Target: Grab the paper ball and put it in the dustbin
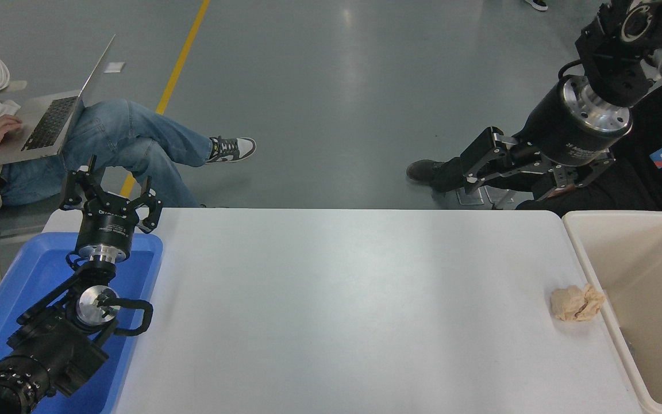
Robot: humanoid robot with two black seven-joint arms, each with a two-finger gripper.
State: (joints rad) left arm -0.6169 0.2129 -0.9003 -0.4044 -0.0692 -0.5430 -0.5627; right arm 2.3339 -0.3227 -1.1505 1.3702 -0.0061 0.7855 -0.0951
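One paper ball (576, 303), a lumpy tan wad with wrinkled folds, is lying on the white worktop (354, 305), touching the rim of the one cream dustbin (595, 276). The right claw (469, 168) is hanging open and empty beyond the worktop's far edge. The left claw (110, 192) is sitting spread open over a blue tray (32, 276).

Crumpled tan paper ball (576, 303) sits on the white table (354, 299) at its right end, touching the left rim of the large cream plastic dustbin (595, 276). Shallow blue plastic tray (135, 270) at the table's left edge, left gripper (111, 192) over its far end. Right gripper (483, 167) beyond the table's far edge, behind the ball.
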